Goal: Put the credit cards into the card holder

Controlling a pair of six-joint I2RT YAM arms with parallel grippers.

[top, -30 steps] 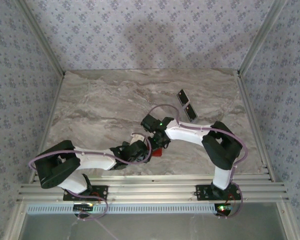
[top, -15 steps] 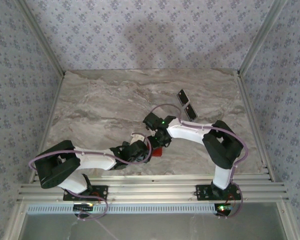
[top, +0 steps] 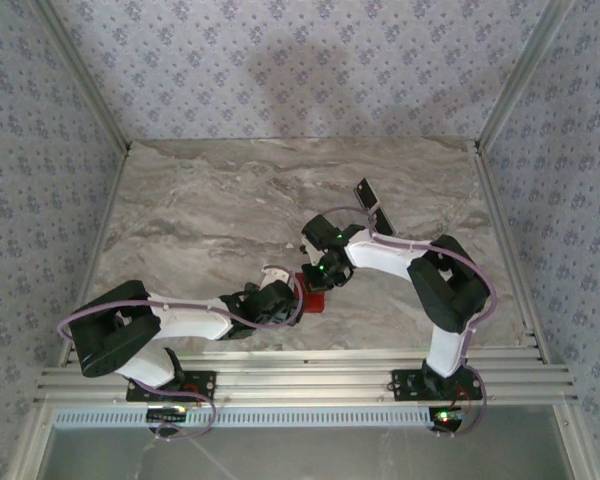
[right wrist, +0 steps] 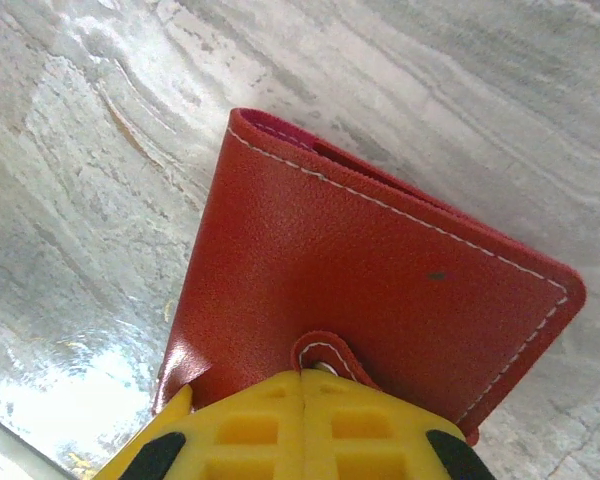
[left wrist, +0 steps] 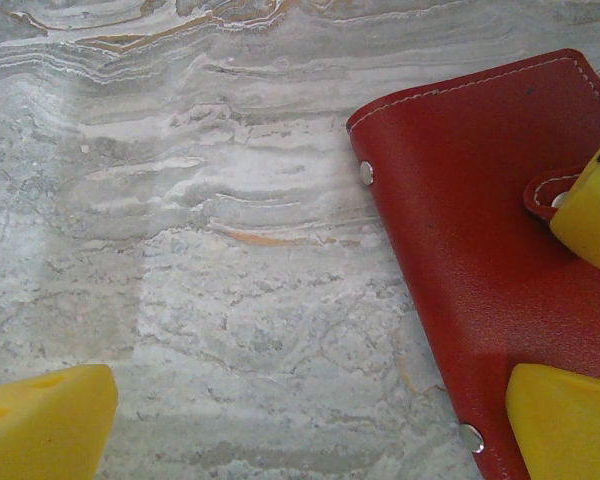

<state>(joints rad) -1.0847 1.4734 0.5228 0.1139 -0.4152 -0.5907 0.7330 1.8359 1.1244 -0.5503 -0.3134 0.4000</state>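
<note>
The red card holder (left wrist: 490, 250) lies closed on the marble table, seen too in the top view (top: 314, 300) and in the right wrist view (right wrist: 380, 270). My right gripper (right wrist: 302, 375) is shut, and its tips touch the holder's small clasp tab (right wrist: 325, 352); whether the tab is pinched I cannot tell. My left gripper (left wrist: 300, 430) is open, with one yellow finger (left wrist: 565, 420) over the holder's near corner and the other (left wrist: 40, 425) over bare table. Two black credit cards (top: 365, 191) (top: 384, 223) lie at the back right, beyond the right arm.
Metal rails (top: 310, 375) run along the near table edge, and patterned walls close in the other three sides. Both arms meet low in the middle of the table (top: 200, 210). A pale purple cable (top: 330, 213) loops above the right wrist.
The right wrist has swung back and to the right, leaving more of the red holder uncovered in the top view. The left arm has not moved.
</note>
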